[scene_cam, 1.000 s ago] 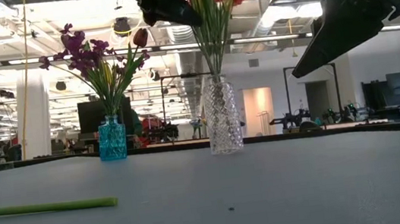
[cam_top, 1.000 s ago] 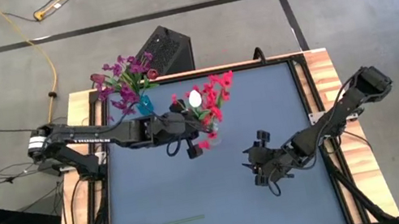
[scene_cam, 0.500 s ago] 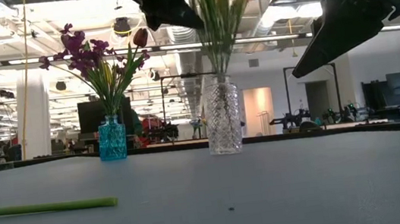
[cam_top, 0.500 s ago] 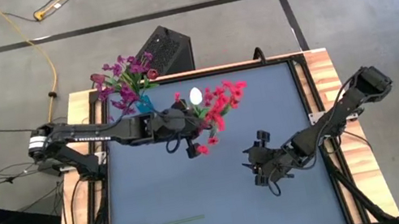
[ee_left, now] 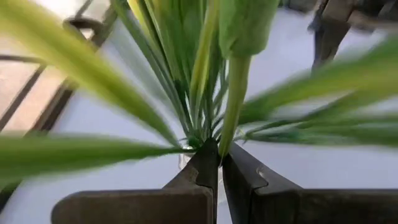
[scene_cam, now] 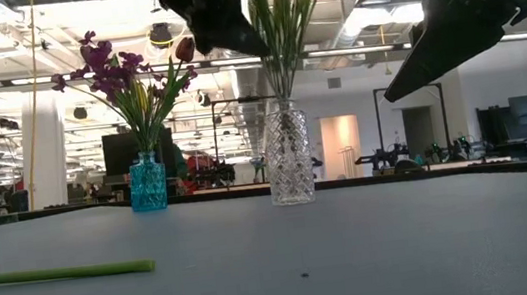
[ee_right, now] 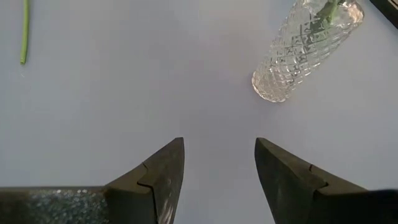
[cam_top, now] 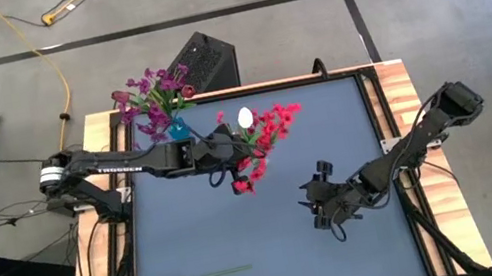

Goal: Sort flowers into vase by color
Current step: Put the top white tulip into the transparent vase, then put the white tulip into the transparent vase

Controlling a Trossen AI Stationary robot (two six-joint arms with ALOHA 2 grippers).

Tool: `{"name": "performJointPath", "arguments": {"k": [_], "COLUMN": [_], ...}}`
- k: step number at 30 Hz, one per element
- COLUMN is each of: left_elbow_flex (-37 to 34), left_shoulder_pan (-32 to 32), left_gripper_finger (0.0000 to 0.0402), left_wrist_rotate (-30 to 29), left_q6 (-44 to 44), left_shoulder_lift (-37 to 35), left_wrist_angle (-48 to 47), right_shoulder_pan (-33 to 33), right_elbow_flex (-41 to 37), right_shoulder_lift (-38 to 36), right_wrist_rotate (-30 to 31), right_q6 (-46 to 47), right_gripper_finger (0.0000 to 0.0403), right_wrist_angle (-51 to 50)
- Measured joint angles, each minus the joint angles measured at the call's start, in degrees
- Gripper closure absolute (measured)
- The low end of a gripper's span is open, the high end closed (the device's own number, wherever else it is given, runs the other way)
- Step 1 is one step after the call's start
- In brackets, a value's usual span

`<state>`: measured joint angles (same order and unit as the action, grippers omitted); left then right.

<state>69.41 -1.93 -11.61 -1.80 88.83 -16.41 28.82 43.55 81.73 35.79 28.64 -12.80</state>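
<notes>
At the back of the dark desk (cam_top: 275,244), the left end effector (cam_top: 233,163) is closed on a green stem (ee_left: 234,106) among the red flowers (cam_top: 270,129) in the clear cut-glass vase (scene_cam: 287,154), purple flowers (scene_cam: 119,75) fill the blue glass vase (scene_cam: 147,182), and the right end effector (ee_right: 217,168) hovers half open and empty.

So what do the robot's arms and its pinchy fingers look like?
Both arms are dark, nearly black, built from slim jointed segments. The left arm has a silvery ring by its base and small white lettering along one link. The left gripper has two flat, wedge-shaped dark fingers. The right gripper has two broad, dark fingers with stepped inner edges.
</notes>
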Motion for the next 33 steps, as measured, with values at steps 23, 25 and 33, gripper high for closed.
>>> {"name": "performJointPath", "arguments": {"k": [23,25,33], "left_elbow_flex": [0.0,0.0,-0.2], "left_shoulder_pan": [0.0,0.0,0.2], "left_gripper_finger": [0.0401,0.0401,0.0354], "left_wrist_rotate": [-0.8,-1.0,-0.7], "left_q6": [-1.3,-1.8,-1.6], "left_shoulder_lift": [6.8,7.0,6.0], "left_wrist_angle": [2.3,2.4,0.6], "right_shoulder_pan": [1.6,1.8,3.1], "right_elbow_flex": [0.0,0.0,0.0], "right_shoulder_lift": [0.0,0.0,0.0], "right_wrist_rotate": [0.1,0.1,0.1], "right_q6": [0.9,0.9,0.9], "right_gripper_finger": [0.0182,0.0182,0.0182], "right_wrist_angle": [-0.3,-0.5,-0.7]}}
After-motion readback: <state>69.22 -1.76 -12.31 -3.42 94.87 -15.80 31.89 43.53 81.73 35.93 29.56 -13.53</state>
